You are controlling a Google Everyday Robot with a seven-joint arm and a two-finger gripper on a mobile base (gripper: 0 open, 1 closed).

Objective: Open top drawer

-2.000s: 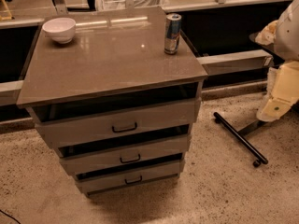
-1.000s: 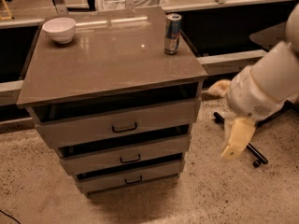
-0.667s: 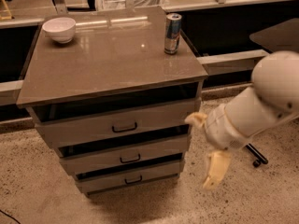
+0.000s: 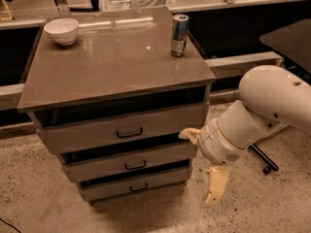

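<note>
The top drawer [image 4: 97, 130] is the widest grey drawer, right under the cabinet's top, with a dark gap above its front. Its small black bar handle [image 4: 129, 132] sits at the centre. Two narrower grey drawers [image 4: 146, 158] with similar handles lie below it. My gripper [image 4: 197, 169] is at the cabinet's right front corner, level with the lower drawers. Its two cream fingers [image 4: 215, 183] are spread wide apart and hold nothing. One fingertip is still short of the top drawer's front. The gripper is well to the right of the handle.
On the cabinet's top [image 4: 112, 62] stand a white bowl [image 4: 61, 30] at the back left and a drinks can [image 4: 179, 35] at the back right. A black wheeled base leg [image 4: 265, 161] lies on the speckled floor behind my arm. A dark table [image 4: 291, 40] is at the right.
My arm has swung in from the right and down to the left. The gripper now sits by the cabinet's right front corner. The drawers, bowl and can have not moved.
</note>
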